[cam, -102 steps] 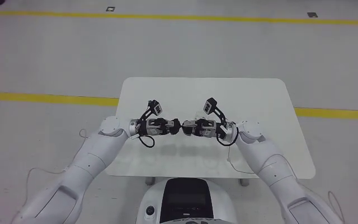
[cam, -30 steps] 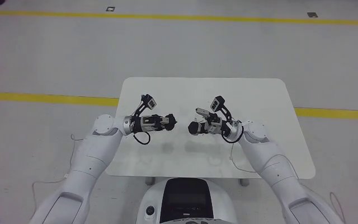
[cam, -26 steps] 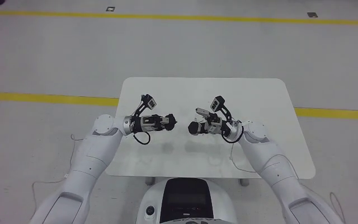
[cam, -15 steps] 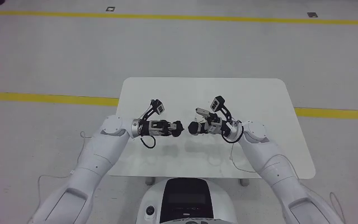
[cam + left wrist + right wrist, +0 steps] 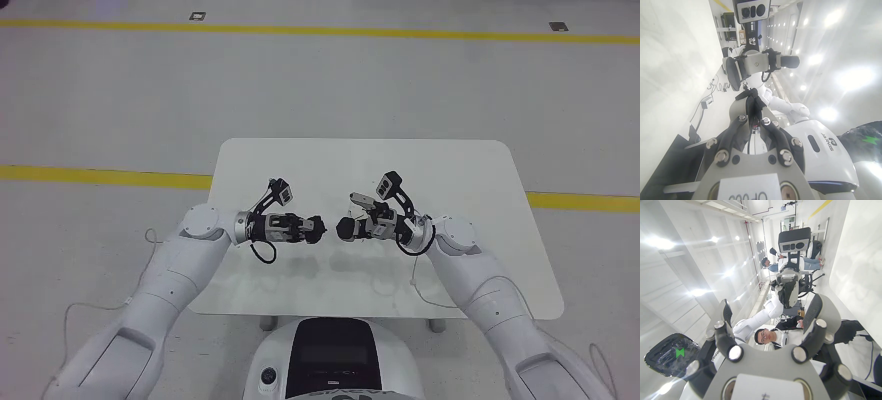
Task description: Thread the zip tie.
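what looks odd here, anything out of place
One thing: the right hand is open and holds nothing, while the left hand is shut on a black strip, probably the zip tie. The two face each other above the table, apart. Nothing looks spilled or damaged.

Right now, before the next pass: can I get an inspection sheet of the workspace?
Surface: white table, both arms held over it.
Job's things: zip tie, apparently the black strip pinched in the left gripper; too small to tell if it is threaded.
Clutter: nothing seen.
Grippers: left gripper shut on the zip tie; right gripper open, facing it across a gap.
Cables: black cable loops at each wrist.
Surroundings: grey floor with yellow lines.
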Robot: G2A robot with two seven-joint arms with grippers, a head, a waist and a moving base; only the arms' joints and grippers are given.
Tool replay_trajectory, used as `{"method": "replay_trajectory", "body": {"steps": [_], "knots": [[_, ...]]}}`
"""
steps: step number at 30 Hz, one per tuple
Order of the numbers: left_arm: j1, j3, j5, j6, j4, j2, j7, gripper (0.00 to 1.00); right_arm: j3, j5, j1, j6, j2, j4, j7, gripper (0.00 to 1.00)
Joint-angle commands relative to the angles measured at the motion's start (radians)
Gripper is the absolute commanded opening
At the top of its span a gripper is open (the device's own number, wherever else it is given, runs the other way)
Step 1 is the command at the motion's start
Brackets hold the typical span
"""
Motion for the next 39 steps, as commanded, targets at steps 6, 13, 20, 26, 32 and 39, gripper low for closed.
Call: {"method": "replay_trajectory", "body": {"steps": [6,13,20,26,32,39], "knots": [[0.008,0.002,-0.026,0.000,-0.021,0.006,0.000,0.00,0.000,0.000,0.000,0.000,0.000,0.000,0.000,1.00],[0.008,0.002,-0.026,0.000,-0.021,0.006,0.000,0.00,0.000,0.000,0.000,0.000,0.000,0.000,0.000,1.00],[0.008,0.002,-0.026,0.000,-0.021,0.006,0.000,0.00,0.000,0.000,0.000,0.000,0.000,0.000,0.000,1.00],[0.008,0.002,-0.026,0.000,-0.021,0.006,0.000,0.00,0.014,-0.028,-0.013,-0.001,0.005,-0.018,-0.047,1.00],[0.008,0.002,-0.026,0.000,-0.021,0.006,0.000,0.00,0.067,-0.203,-0.049,0.020,0.036,-0.088,-0.117,1.00],[0.008,0.002,-0.026,0.000,-0.021,0.006,0.000,0.00,0.102,-0.444,-0.083,0.068,0.065,-0.199,-0.232,1.00]]}}
